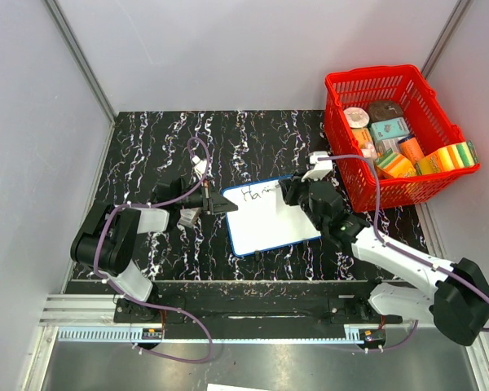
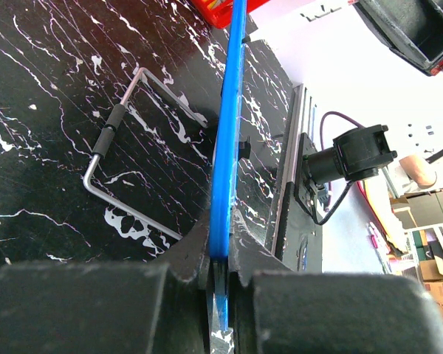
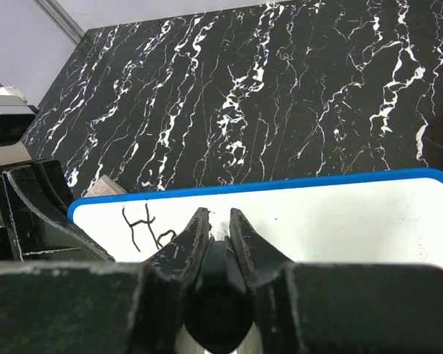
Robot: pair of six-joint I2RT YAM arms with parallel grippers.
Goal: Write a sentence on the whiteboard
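Observation:
The whiteboard stands at a slant on the black marbled table, white with a blue rim. My left gripper is shut on its left edge; in the left wrist view the blue rim runs edge-on between the jaws. My right gripper is shut on a dark marker, whose tip is down on the board. The sentence is a few dark letters near the board's top edge; the right wrist view shows "Ha", the rest hidden behind the fingers.
A red basket of packaged goods stands at the back right, close to my right arm. A bent metal rod with a black grip props up the board from behind. Grey walls close in the sides.

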